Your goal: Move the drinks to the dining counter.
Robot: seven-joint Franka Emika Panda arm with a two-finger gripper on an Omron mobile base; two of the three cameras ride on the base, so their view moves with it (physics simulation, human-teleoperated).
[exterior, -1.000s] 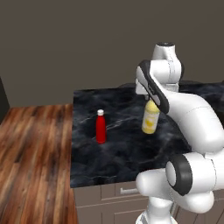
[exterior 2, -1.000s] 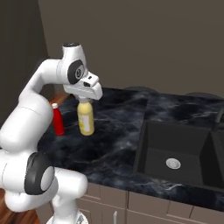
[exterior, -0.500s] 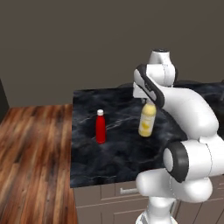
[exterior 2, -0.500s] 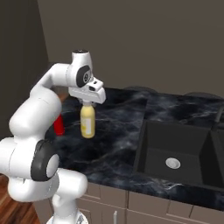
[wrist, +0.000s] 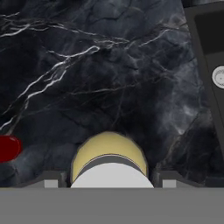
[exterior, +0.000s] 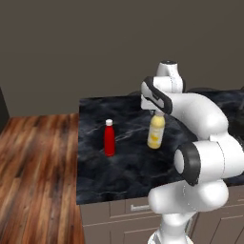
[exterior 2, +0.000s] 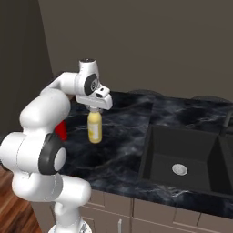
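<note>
My gripper (exterior: pixel 157 112) is shut on the pale cap of the yellow juice bottle (exterior: pixel 156 132), which hangs upright just over the black marble worktop (exterior: pixel 95 164). From the right, the gripper (exterior 2: pixel 94 108) and the juice bottle (exterior 2: pixel 94 129) show to the right of the arm. In the hand view the bottle (wrist: pixel 109 151) sits between the fingertips (wrist: pixel 53 178), seen from above. The red bottle (exterior: pixel 109 138) with a white cap stands on the worktop to its left, apart from it, and shows again as a red bottle (wrist: pixel 8 146) at the left edge. The dining counter is this black marble worktop.
A black sink (exterior 2: pixel 182 159) is sunk into the worktop to the right of the bottle, with its drain (wrist: pixel 218 76) showing at the hand view's edge. Handled drawers (exterior: pixel 138 208) lie under the worktop. Wooden floor (exterior: pixel 33 181) spreads to the left.
The arm has swung its upper links while carrying the yellow bottle, which has drifted slightly toward the red bottle and a touch lower. The red bottle has stayed put.
</note>
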